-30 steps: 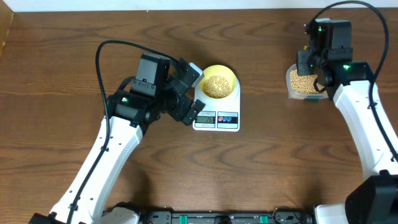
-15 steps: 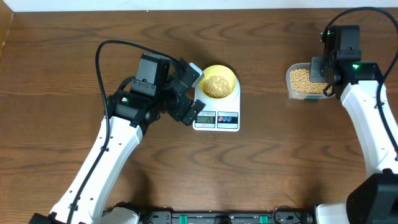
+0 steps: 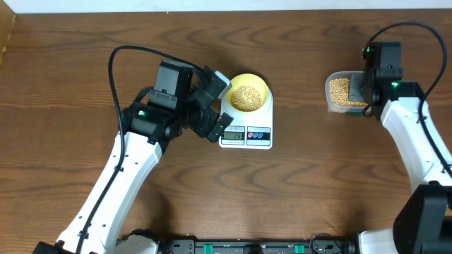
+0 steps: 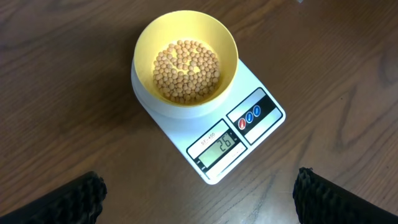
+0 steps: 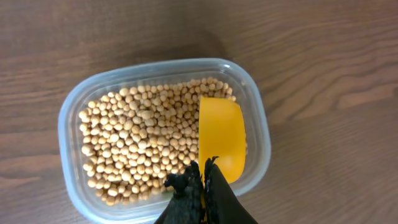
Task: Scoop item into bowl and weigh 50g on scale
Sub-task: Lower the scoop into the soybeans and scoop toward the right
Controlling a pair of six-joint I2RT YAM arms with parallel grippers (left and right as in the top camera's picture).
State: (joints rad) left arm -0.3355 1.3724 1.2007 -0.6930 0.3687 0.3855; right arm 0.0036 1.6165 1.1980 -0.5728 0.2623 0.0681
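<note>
Across the brown wooden surface I see the white scale just right of centre, its display reading 26; my left hand hovers by it, fingers spread wide, gripping nothing. Off right sits the clear tub. The pale yellow bowl stands on the scale, partly filled with beans – more fill the tub, where my right hand is clamped on the yellow scoop

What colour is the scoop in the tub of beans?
The scoop is orange-yellow; the right wrist view shows it best.
</note>
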